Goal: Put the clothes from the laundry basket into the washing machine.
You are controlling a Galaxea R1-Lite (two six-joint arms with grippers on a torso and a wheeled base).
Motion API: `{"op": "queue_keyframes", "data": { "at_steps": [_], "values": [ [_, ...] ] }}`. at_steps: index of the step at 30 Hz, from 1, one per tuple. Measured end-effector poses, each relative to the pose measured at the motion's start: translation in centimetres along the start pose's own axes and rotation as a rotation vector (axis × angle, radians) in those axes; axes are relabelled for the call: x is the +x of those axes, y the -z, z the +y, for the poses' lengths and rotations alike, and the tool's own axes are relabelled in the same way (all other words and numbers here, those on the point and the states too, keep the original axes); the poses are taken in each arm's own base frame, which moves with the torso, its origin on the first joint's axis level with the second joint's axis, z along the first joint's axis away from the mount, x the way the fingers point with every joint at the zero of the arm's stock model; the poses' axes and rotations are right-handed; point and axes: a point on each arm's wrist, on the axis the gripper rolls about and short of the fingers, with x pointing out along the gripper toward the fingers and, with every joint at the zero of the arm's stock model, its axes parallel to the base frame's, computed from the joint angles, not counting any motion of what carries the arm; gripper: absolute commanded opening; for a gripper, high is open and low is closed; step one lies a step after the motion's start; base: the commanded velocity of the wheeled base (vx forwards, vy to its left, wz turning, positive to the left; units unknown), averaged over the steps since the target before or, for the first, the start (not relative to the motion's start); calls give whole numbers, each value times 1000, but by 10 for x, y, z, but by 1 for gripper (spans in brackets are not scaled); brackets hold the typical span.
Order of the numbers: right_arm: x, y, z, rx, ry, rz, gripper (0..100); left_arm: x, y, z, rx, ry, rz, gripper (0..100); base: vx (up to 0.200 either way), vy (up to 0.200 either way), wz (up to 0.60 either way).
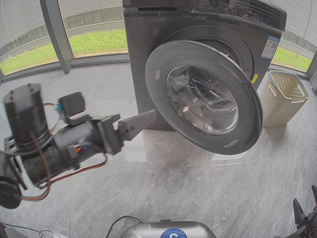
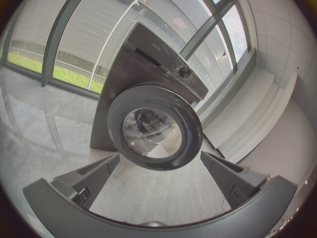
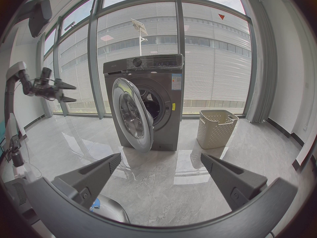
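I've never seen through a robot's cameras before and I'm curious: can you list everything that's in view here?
washing machine: one, dark grey, standing before the windows.
door: one, grey rim with glass centre, swung open on the machine's front.
laundry basket: one, cream, on the floor to the machine's right.
floor: grey stone tiles, glossy.
windows: several, dark frames, behind the machine.
left gripper: one, black, open, raised left of the door.
right gripper: one, black, open, low, facing the machine.
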Motion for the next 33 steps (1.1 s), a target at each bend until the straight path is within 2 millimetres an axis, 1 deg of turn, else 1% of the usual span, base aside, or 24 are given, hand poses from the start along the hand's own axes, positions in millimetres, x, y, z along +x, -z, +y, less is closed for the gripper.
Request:
{"op": "queue_keyframes", "data": {
  "at_steps": [4, 6, 11, 15, 17, 21, 24, 27, 29, 33],
  "values": [
    [0, 0, 0, 0, 0, 0, 100, -54, 7, 9, 84, -7, -3, 100, 0, 0, 0],
    [0, 0, 0, 0, 0, 0, 100, -81, 13, 15, 129, -22, -9, 100, 0, 0, 0],
    [0, 0, 0, -1, 0, 0, 100, -140, 33, 30, 229, -91, -53, 100, 0, 0, 0],
    [0, 0, 0, -2, -1, 0, 100, -180, 52, 40, 299, -208, -98, 100, 0, 0, 0],
    [0, 0, 0, -2, -2, 0, 100, -196, 64, 43, 330, -279, -107, 100, 0, 0, 0],
    [0, 0, 0, -3, -2, 0, 100, -222, 93, 46, 368, -406, -99, 100, 0, 0, 0],
    [0, 0, 0, -4, -2, 0, 100, -233, 115, 48, 384, -474, -107, 100, 0, 0, 0],
    [0, 0, 0, -3, -3, 0, 100, -240, 134, 49, 392, -531, -120, 100, 0, 0, 0],
    [0, 0, 0, -1, -1, 0, 100, -243, 141, 49, 390, -566, -146, 100, 0, 0, 0],
    [0, -1, 0, 1, 4, -11, 100, -247, 147, 49, 355, -647, -203, 100, 0, 0, 0]
  ]
}}
